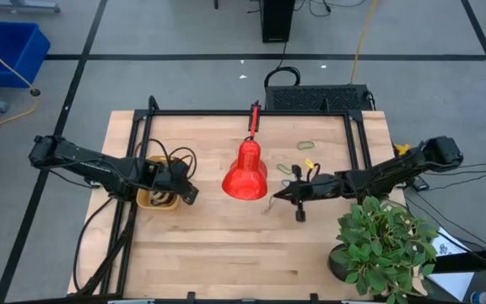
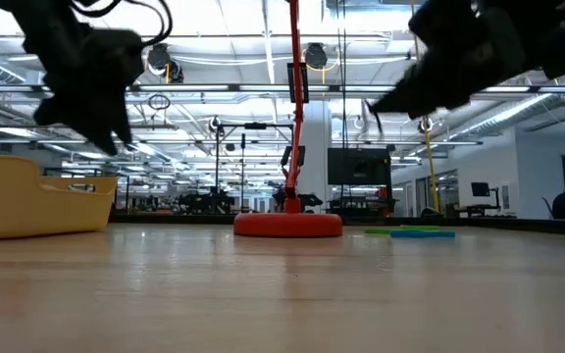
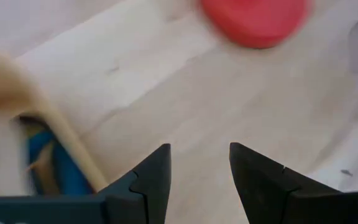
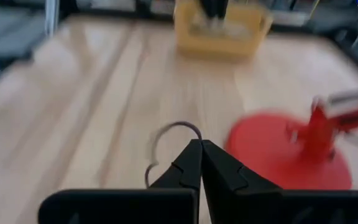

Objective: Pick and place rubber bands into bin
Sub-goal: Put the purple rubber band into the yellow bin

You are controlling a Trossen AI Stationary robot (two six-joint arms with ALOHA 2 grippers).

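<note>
Rubber band [image 4: 166, 149] hangs pinched in right gripper [image 4: 200, 149], unlabelled.

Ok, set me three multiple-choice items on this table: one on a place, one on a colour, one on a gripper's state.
1. Where is the yellow bin?
A. under the left gripper
B. beside the plant
C. behind the lamp

2. What colour is the lamp?
A. blue
B. red
C. green

3. How are the right gripper's fingers?
A. wide open
B. shut on a grey rubber band
C. out of sight

Answers: 1 A, the high view shows the bin by the left arm's end. 2 B, every view shows it red. 3 B, the right wrist view shows the tips together with the loop hanging from them.
</note>
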